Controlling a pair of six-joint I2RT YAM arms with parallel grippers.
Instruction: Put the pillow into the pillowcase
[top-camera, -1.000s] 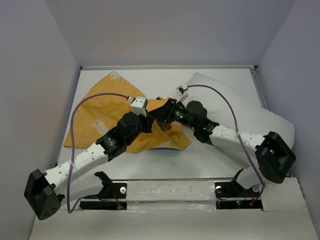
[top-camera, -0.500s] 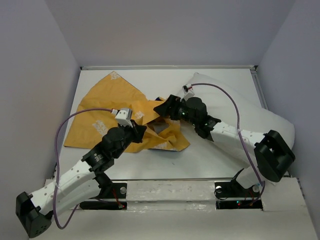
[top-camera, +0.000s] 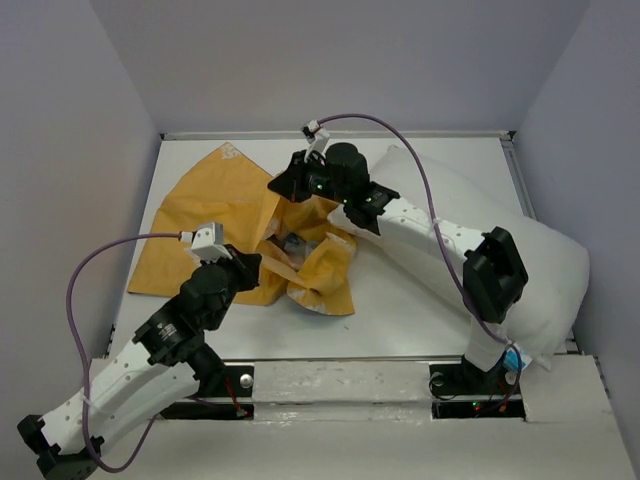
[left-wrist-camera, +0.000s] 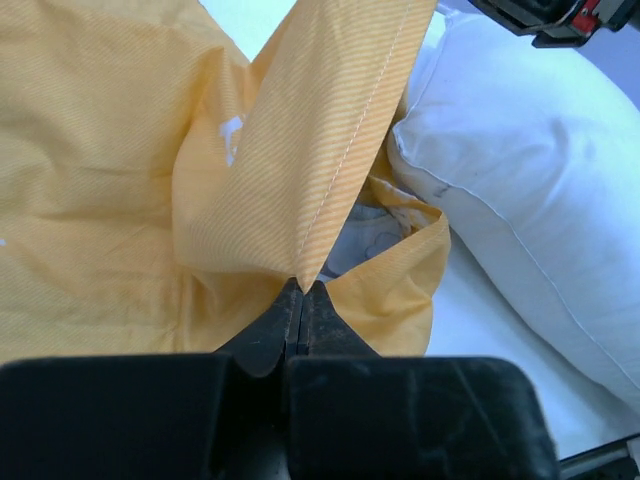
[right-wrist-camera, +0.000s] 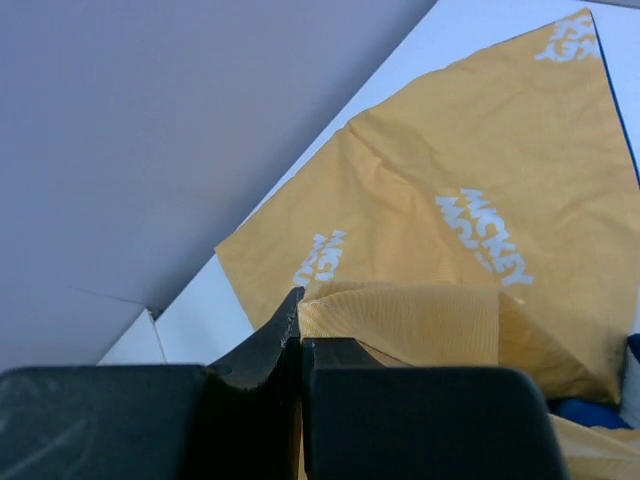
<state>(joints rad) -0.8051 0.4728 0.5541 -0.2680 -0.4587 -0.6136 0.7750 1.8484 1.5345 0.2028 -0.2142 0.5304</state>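
On the left half of the table (top-camera: 400, 310), the mustard pillowcase (top-camera: 195, 225) lies pretty crumpled with its mouth held open. The left gripper (left-wrist-camera: 301, 290) is pinched tight on the near hem, the right gripper (right-wrist-camera: 300, 305) clamped on the far edge, and the white pillow (top-camera: 530, 260) sits along the right side.

1. The white table (top-camera: 400, 315) holds two soft things.
2. The yellow pillowcase (top-camera: 190, 225) lies at 9 o'clock, crumpled toward the middle.
3. The big white pillow (top-camera: 540, 260) lies at 3 o'clock.
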